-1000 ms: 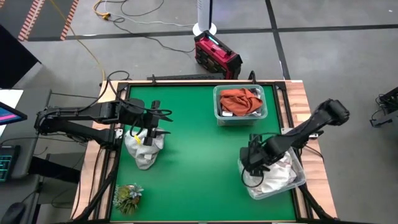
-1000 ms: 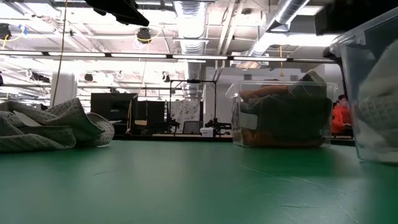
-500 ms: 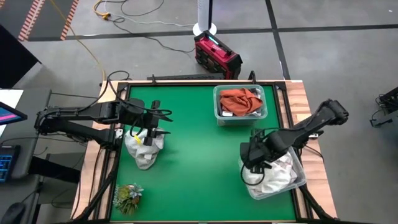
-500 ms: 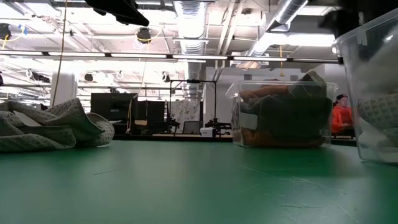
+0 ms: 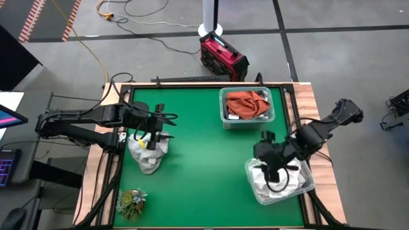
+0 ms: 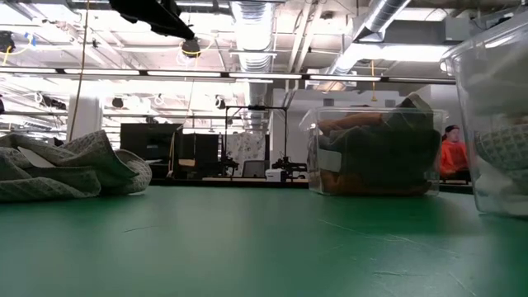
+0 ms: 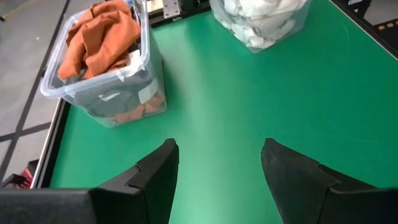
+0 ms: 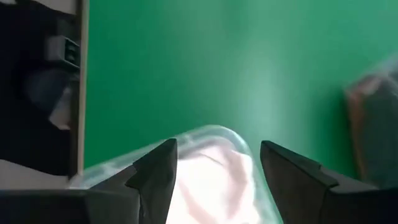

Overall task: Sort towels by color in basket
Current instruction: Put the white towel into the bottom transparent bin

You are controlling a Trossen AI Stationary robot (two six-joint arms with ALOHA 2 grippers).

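right gripper [image 5: 276,171]: fingers spread, empty, over white-towel bin [image 5: 305,185] | left gripper [image 5: 155,130]: spread, empty, above loose pale towels [image 5: 147,152] | rust towel [image 5: 248,102] in far bin | tip: imo drop straight onto the heap, pinch one layer

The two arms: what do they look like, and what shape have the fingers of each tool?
Both arms are dark, almost black, built of slim jointed links with thin cables along them. The left tool and the right tool each have two broad, flat, matte dark fingers with angular, faceted edges. A bit of yellow shows at the left wrist.
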